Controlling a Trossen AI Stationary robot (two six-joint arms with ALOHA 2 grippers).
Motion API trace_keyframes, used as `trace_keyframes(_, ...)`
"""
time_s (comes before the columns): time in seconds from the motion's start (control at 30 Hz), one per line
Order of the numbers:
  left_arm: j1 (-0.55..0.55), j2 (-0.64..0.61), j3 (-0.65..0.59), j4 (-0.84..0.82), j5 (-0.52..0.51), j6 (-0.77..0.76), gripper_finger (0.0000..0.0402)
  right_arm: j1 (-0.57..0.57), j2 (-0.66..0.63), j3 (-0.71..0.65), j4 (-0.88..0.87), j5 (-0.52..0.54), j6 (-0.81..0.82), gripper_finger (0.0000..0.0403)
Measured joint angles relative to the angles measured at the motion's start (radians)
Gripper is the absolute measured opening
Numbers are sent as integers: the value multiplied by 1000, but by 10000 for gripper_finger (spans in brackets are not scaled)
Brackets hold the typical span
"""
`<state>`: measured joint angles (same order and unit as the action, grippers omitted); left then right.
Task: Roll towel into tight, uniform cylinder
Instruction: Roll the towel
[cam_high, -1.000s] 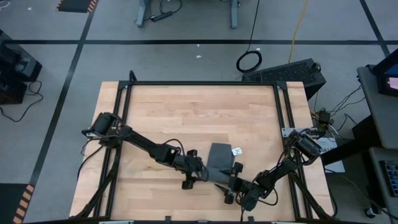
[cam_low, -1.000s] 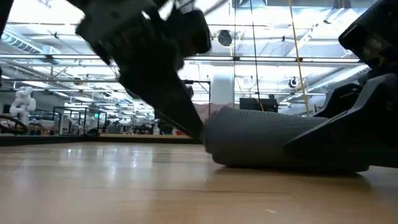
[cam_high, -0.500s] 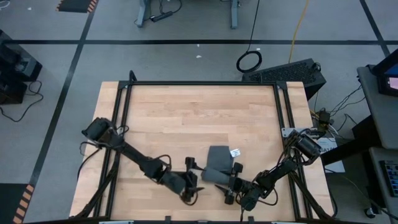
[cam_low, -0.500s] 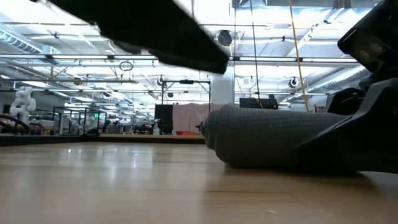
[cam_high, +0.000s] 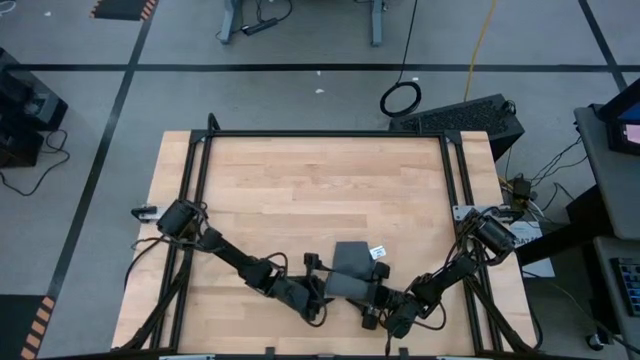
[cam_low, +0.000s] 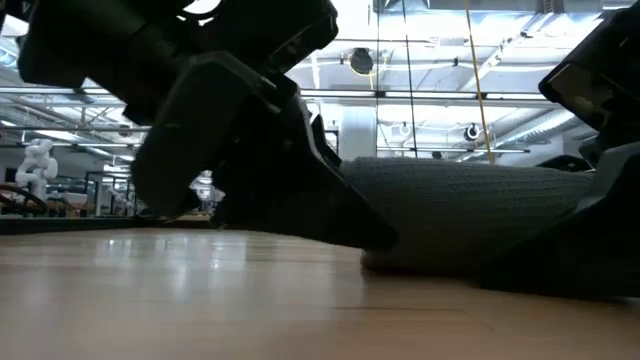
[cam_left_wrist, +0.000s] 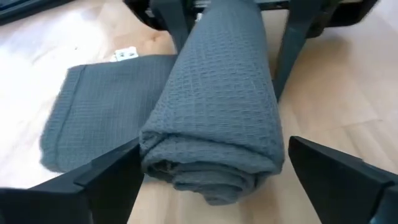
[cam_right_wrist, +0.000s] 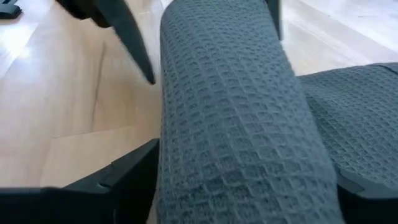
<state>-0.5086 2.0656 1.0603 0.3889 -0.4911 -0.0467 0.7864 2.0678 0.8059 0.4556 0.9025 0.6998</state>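
The towel (cam_left_wrist: 217, 106) is matt waffle-weave cloth; the table (cam_high: 300, 180) is smooth pale wood.

Tabletop (cam_high: 300, 170): light wood planks, black frame.
Floor (cam_high: 300, 95): grey, black tape lines.
Cable coil (cam_high: 400, 98): black, beyond far edge.
Keyboard (cam_high: 470, 115): dark, near front-right corner.

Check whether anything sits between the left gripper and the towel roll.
Nothing visible does. The left gripper is open, its fingers either side of the near end of the towel; the towel's flat part lies beside the roll.
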Motion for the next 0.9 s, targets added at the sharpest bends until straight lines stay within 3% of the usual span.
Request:
trace_keyframes(0.33, -9, 0, 1, 92, -37, 1, 290, -1, 0, 0, -3, 4, -1, 297)
trace_keyframes(0.5, -9, 0, 1, 74, -29, 0, 171, -1, 0, 0, -2, 6, -4, 297)
trace_keyframes(0.67, 8, -1, 1, 35, 51, -28, 63, -1, -2, 0, -2, 13, -22, 297)
trace_keyframes(0.9, 42, -4, 1, -3, 166, -107, 61, 21, -82, -1, -46, 31, -192, 297)
